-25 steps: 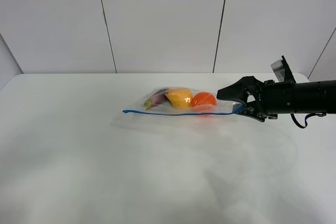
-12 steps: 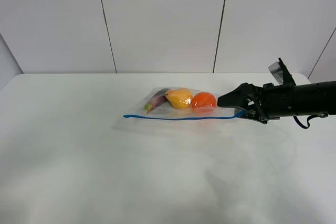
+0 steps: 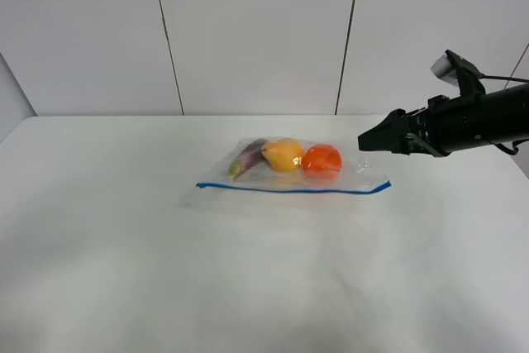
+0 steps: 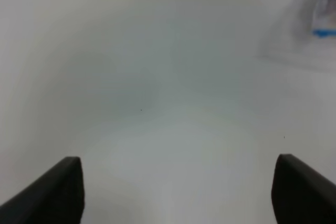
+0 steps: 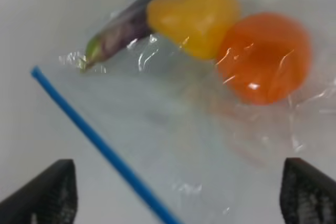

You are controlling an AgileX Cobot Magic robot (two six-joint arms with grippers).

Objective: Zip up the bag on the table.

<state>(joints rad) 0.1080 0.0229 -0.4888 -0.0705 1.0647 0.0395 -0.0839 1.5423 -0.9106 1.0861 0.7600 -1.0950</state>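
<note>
The right end effector point(image 3: 368, 140) hangs above the worktop point(image 3: 124, 270), just off the right-hand end of the bag point(image 3: 289, 173) and clear of it, its jaws spread apart and holding nothing. In the right wrist view its two dark fingertips point(image 5: 44, 192) stand wide at either side, with the bag lying between and beyond them.

The left end effector point(image 4: 178, 190) shows only in its own wrist view: two dark tips set far apart over bare white surface, nothing between them, and a blurred corner of the bag with a bit of blue at the far edge.

The bag lies flat near the middle of the worktop, a clear plastic pouch. Its blue zipper strip point(image 3: 289, 188) runs along the near long edge, from end to end. Inside, bunched toward the far edge, lie three things in a row: a purple eggplant point(image 3: 246, 157) with a green stem end at the left, a yellow fruit point(image 3: 283, 155) touching it in the middle, and an orange point(image 3: 321, 159) against the yellow fruit at the right.
</note>
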